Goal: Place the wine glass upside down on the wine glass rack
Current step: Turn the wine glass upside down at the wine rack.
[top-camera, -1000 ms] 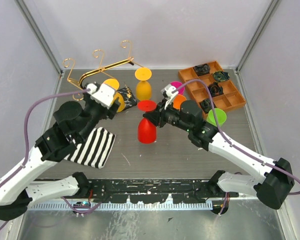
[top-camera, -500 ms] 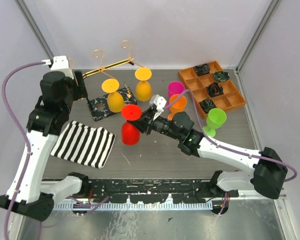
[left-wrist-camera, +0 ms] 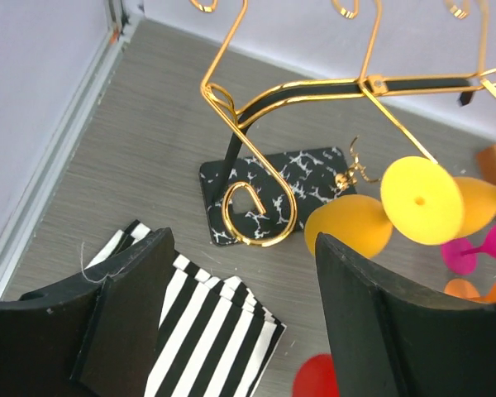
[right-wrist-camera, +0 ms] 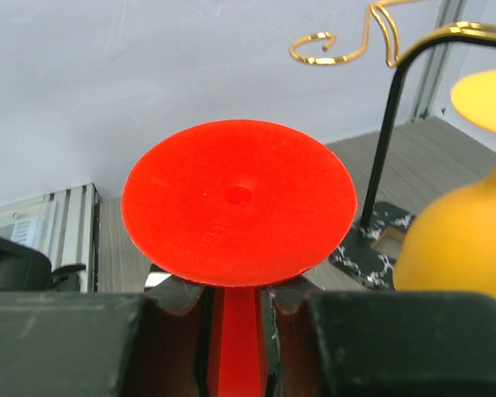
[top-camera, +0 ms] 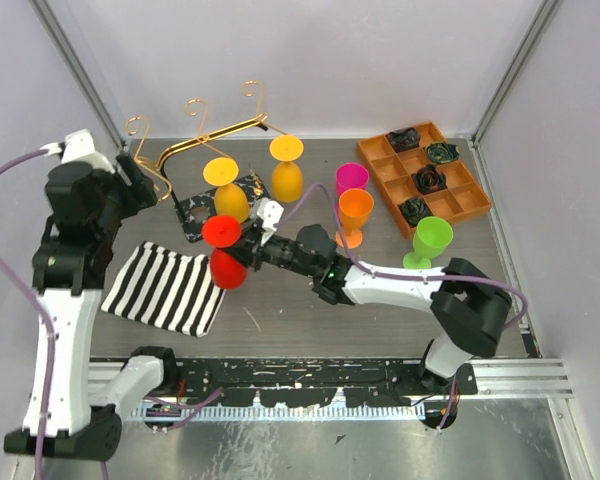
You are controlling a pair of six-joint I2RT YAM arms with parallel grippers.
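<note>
My right fingers [right-wrist-camera: 178, 299] are closed on the stem of the red wine glass [top-camera: 223, 255], just under its foot. The glass is upside down, with the flat foot on top and the bowl below. In the right wrist view the red disc fills the middle and the stem runs down between the two pads. From above, the glass sits left of the bench's centre, at 6 o'clock from the wine glass rack [top-camera: 212, 135] and just beside the near edge of its marbled base. It is still below the gold bar and not on any hook. I cannot tell whether the bowl touches the bench [top-camera: 310, 300].

My left fingers [left-wrist-camera: 380, 331] are spread wide and hold nothing. They hover at 10 o'clock on the bench, near the rack's left scroll hook, and the left wrist view looks down between them at the base.

Two yellow glasses [top-camera: 226, 190] are foot-up by the rack, and I cannot tell whether they hang from it. The striped cloth [top-camera: 170, 285] lies at 8 o'clock. Pink [top-camera: 352, 180], orange [top-camera: 356, 212] and green [top-camera: 432, 240] glasses stand upright towards 2 o'clock, near the orange tray [top-camera: 458, 205].
</note>
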